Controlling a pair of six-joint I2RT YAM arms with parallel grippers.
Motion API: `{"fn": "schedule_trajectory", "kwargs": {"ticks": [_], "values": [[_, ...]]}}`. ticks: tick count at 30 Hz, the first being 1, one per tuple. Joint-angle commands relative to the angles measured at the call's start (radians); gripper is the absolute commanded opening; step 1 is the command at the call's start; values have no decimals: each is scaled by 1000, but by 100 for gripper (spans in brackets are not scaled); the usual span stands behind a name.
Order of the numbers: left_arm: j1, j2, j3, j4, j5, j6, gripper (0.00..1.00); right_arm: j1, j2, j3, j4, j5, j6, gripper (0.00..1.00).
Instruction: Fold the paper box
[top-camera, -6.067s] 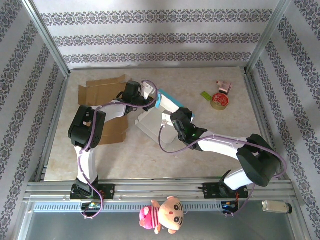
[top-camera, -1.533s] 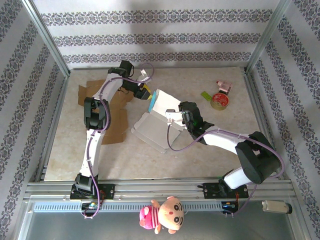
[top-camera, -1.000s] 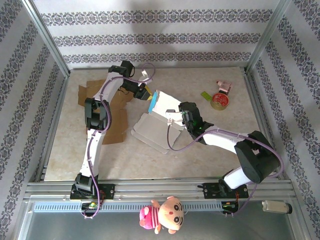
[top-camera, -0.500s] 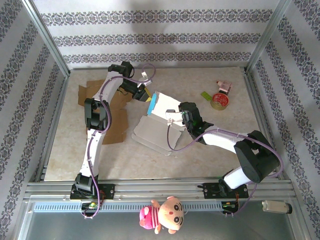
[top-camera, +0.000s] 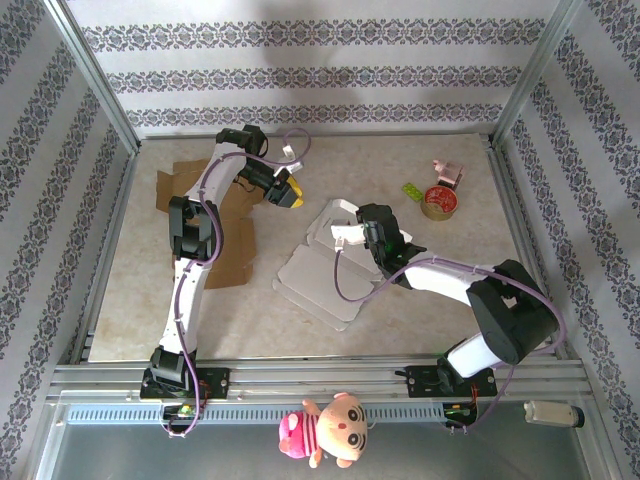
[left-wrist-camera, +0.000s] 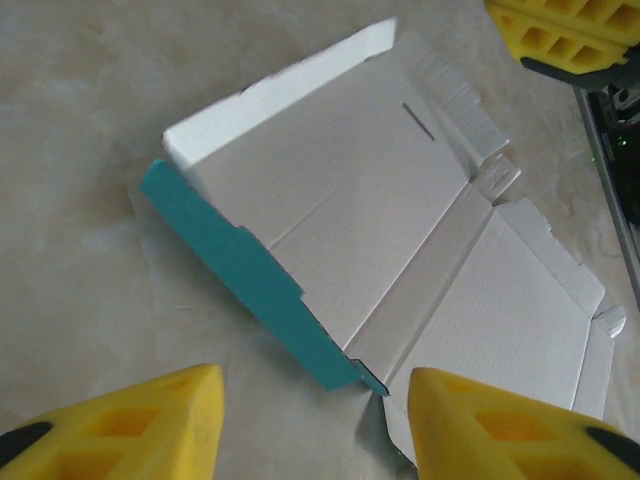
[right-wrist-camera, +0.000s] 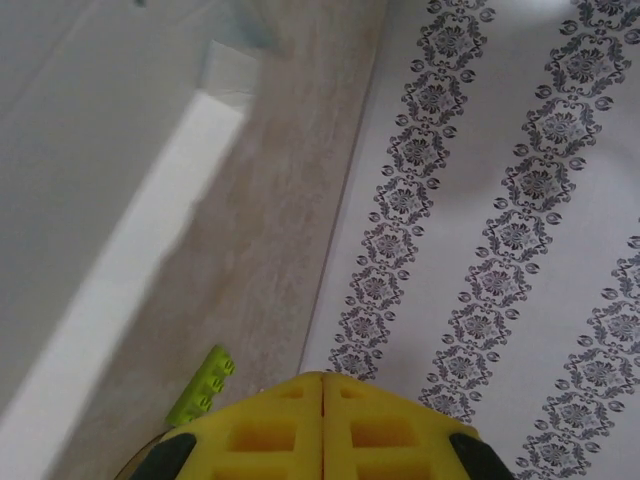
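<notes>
paper box (left-wrist-camera: 400, 260) lies unfolded beside the spread left fingers (left-wrist-camera: 130, 425).

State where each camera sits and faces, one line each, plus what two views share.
Top external: above and behind, looking down on the table; left arm, right arm show.
Left wrist: on the left arm, looking down at the paper box; left fingers apart at bottom.
Right wrist: facing the patterned wall; right fingers shut at bottom.
Shared: top and left wrist show the box.
</notes>
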Motion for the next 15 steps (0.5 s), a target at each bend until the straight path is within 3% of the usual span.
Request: {"fn": "schedule_trajectory", "kwargs": {"ticks": [1, 5, 6, 7, 8, 9, 10, 12, 15], "values": [[4, -17, 11, 37, 77, -53, 55, 7, 18, 32, 60, 20, -34, 8], [-1, -35, -30, 161, 22, -204, 56, 3, 18, 45, 57, 18, -46, 9], [-1, -43, -48, 216, 3, -279, 56, -2, 17, 72, 19, 25, 19, 14], [-1, -56, -61, 256, -8, -355, 56, -11, 12, 150, -140, 34, 166, 24], [-2, -69, -76, 297, -15, -420, 57, -29, 19, 281, -435, 23, 363, 30], [-3, -97, -113, 359, -37, -521, 57, -69, 59, 483, -837, -112, 592, 35], [-8, -143, -183, 449, -80, -632, 58, -111, 120, 634, -1053, -227, 776, 43], [-25, -271, -384, 659, -203, -837, 61, -187, 215, 789, -1227, -347, 995, 56], [-40, -483, -729, 940, -285, -1055, 63, -262, 311, 866, -1312, -451, 1089, 67]]}}
